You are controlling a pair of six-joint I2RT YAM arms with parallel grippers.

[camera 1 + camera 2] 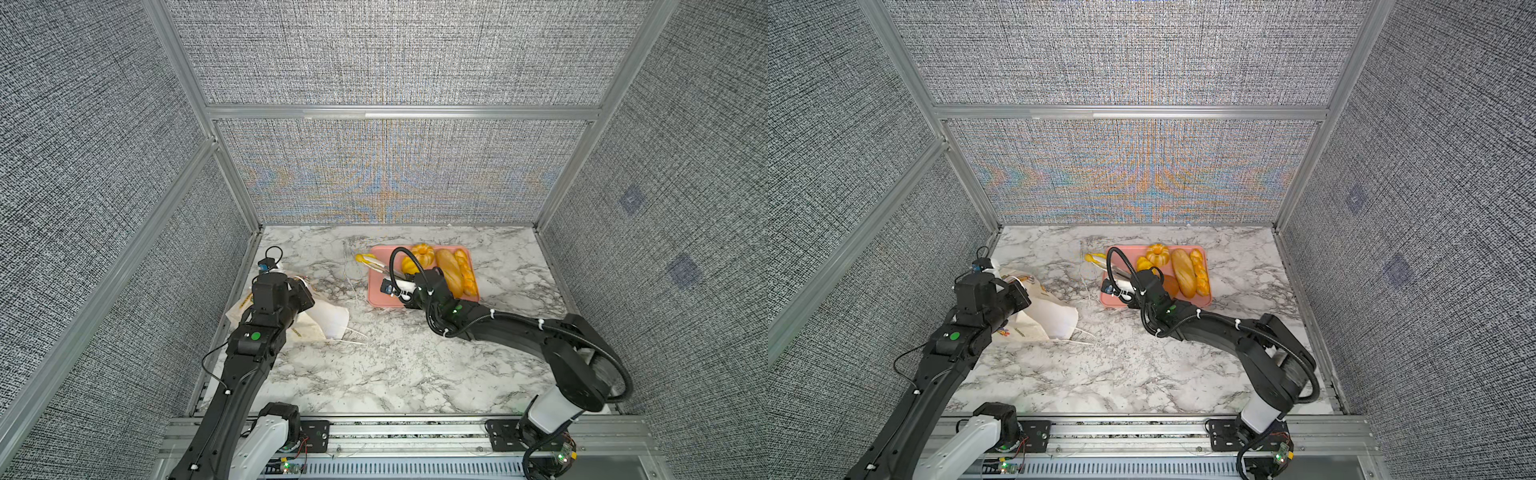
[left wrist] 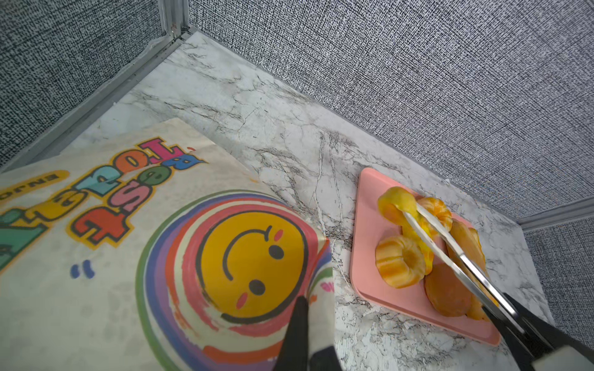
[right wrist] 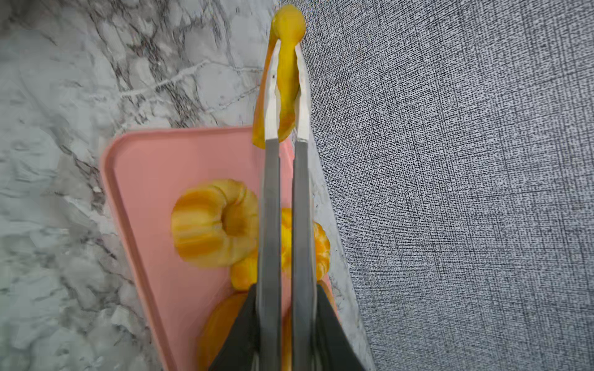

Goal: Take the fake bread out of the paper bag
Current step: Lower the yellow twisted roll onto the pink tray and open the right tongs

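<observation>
Both pincers gripped: left gripper [image 2: 308, 327] pinched the paper bag [image 2: 128, 257] edge, right gripper [image 3: 286, 324] squeezed metal tongs [image 3: 270, 192] (these clamped a yellow pastry [image 3: 287, 74]) above the pink tray [image 3: 160, 180].

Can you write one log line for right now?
left claw: shut on paper bag | right claw: shut on tongs | tongs: gripping yellow roll

High stereo pair (shared scene), close wrists

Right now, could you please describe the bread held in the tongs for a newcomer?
On the marble table, find the pink tray near the back. Metal tongs reach across it; the curved yellow roll in their tips alone is off the tray.
</observation>
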